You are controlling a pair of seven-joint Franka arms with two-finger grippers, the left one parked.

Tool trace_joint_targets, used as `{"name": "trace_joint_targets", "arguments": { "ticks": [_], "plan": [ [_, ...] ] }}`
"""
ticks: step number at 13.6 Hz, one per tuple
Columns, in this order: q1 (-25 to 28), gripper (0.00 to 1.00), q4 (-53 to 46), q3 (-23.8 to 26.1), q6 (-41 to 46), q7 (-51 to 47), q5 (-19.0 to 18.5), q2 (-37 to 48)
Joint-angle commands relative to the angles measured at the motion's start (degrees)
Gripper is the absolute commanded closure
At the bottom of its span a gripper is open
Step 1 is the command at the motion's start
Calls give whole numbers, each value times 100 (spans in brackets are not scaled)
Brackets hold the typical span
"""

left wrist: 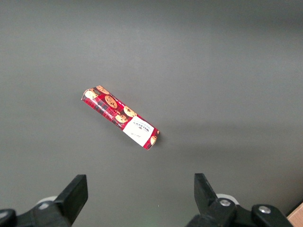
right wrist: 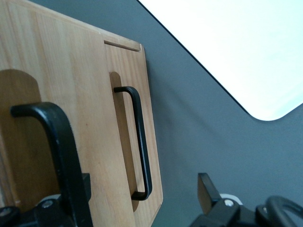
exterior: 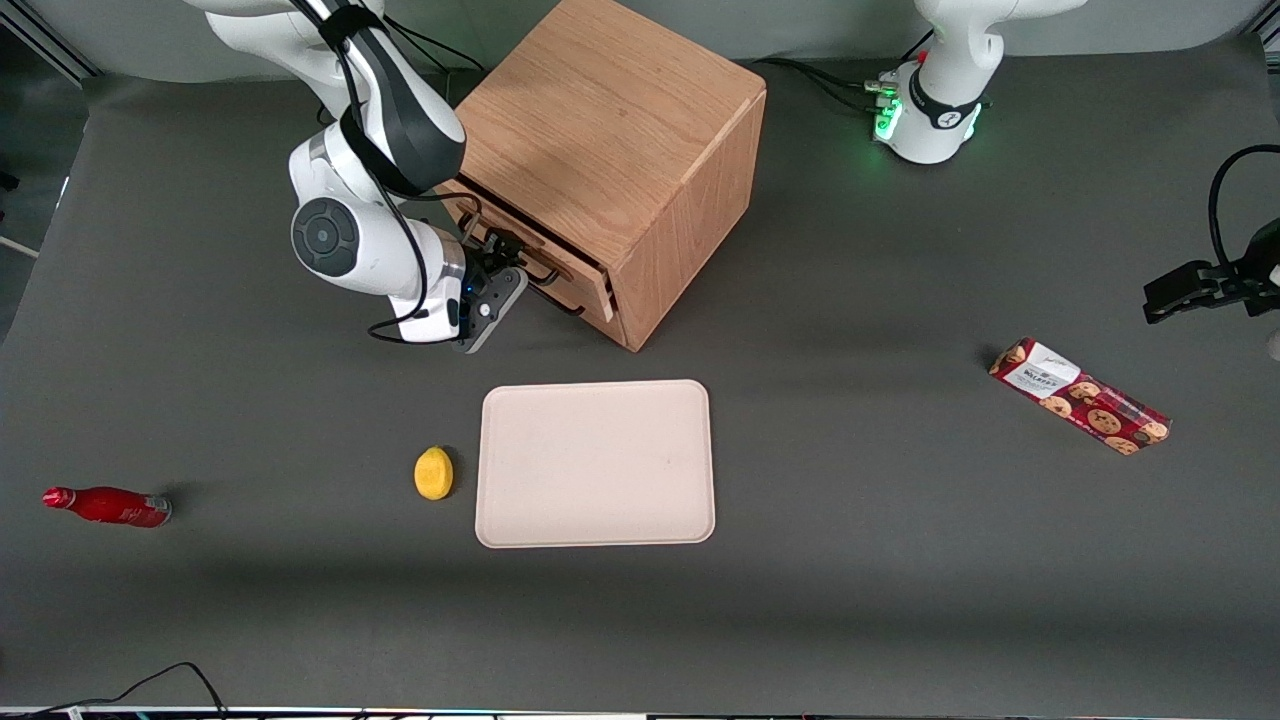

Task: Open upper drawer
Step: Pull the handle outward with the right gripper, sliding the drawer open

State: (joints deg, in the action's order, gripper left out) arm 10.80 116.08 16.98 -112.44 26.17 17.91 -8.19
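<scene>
The oak cabinet stands at the back of the table with its drawer fronts turned toward the working arm. The upper drawer looks slightly open; its front fills the right wrist view, and its black bar handle is very close. The lower drawer with its own black handle lies beside it. My right gripper is at the upper drawer's handle. It is open, and the handle passes right by one finger. The other finger hangs free over the table.
A beige tray lies on the table nearer the front camera than the cabinet, with a yellow lemon beside it. A red bottle lies toward the working arm's end. A cookie box lies toward the parked arm's end.
</scene>
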Motion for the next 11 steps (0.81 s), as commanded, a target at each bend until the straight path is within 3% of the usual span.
{"name": "trace_joint_targets", "arguments": {
  "ticks": [1,11],
  "plan": [
    [-52,0,-182,-80,-32,204,125,-139],
    [-52,0,-639,-414,-33,231,-69,-446]
  ]
}}
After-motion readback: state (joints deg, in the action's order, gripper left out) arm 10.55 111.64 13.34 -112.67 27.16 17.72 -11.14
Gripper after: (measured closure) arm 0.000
